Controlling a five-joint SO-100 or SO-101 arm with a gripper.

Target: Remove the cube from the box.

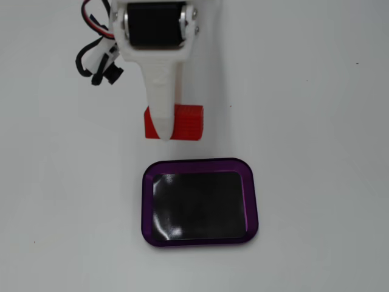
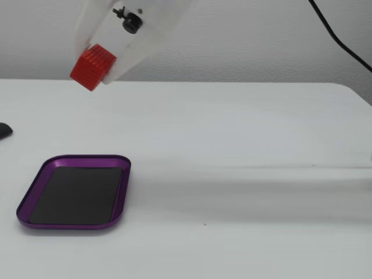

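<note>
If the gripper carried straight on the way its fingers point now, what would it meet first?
Probably the box: the gripper, holding the cube aloft, points slantwise down, seemingly towards the box; depth is uncertain.

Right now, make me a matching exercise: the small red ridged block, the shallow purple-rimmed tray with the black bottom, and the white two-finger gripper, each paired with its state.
Things:
1. small red ridged block
2. shallow purple-rimmed tray
3. white two-finger gripper

States:
A. lying empty on the white table
B. closed on something
C. held up off the table

Pairs: 1-C, 2-A, 3-B
</note>
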